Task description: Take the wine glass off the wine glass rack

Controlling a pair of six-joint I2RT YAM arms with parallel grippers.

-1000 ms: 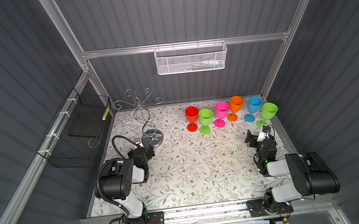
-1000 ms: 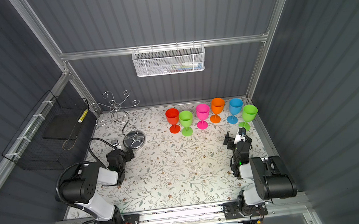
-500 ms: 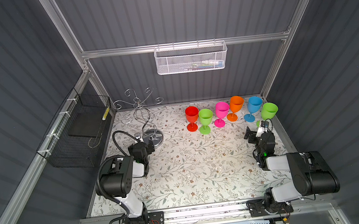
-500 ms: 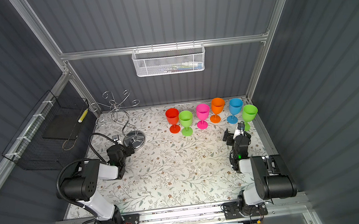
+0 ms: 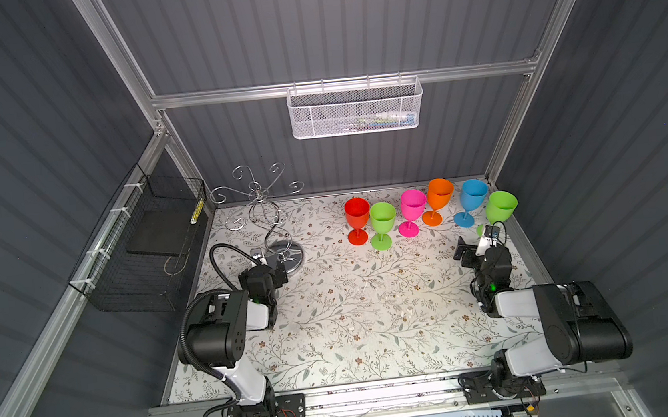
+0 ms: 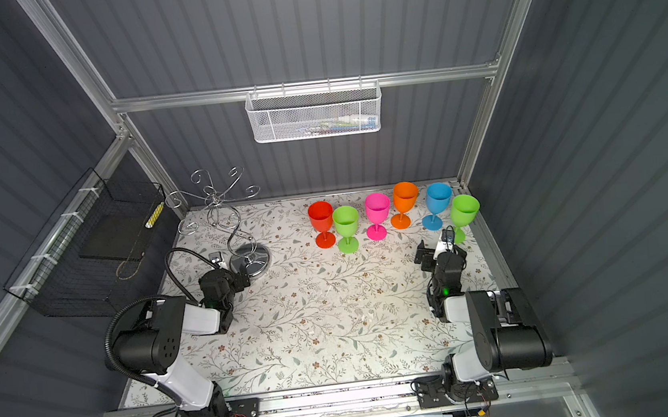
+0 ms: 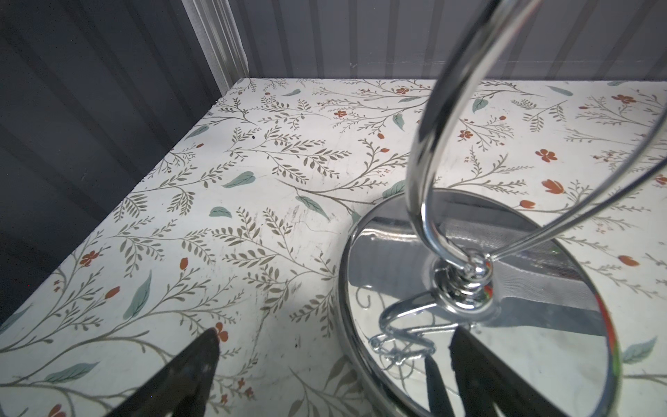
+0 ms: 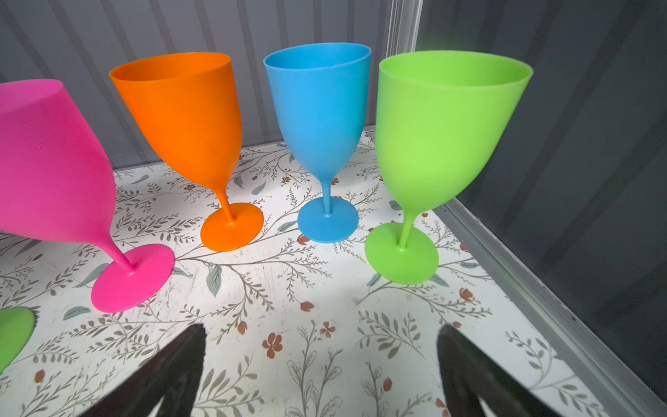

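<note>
Wine glass rack (image 5: 287,260): upright on table (image 5: 354,308). Left gripper (image 7: 334,339): spread wide, empty, near its base. Right gripper (image 8: 321,330): likewise, facing green wine glass (image 8: 444,144).

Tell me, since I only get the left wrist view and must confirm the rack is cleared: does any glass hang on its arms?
Observer: No. In both top views the wine glass rack carries no glass on its arms.
Operator: Where are the glasses?
Observer: Six stand upright along the back wall, from the red glass to the rightmost green glass.
Operator: And the right gripper?
Observer: The right gripper is open, empty, near that green glass.
</note>
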